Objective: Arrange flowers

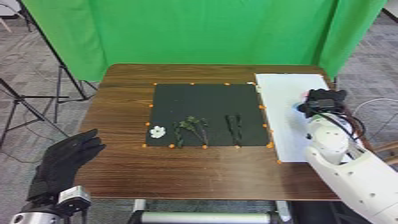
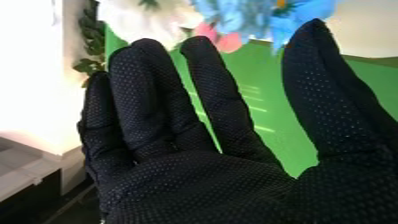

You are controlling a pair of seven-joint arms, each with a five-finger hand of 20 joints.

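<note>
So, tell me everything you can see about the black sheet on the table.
The black sheet is rectangular, matte and plain, and lies flat on the brown wooden table, with small orange dots spaced around its border. On it, toward the near edge, rest a white flower at the left, leafy green stems beside it and two slender dark pieces further right. The long white panel lies along its right side.

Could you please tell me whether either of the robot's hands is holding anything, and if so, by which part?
Nothing is held: the right hand is open with a blue flower near its fingertips, and the left hand is empty.
</note>
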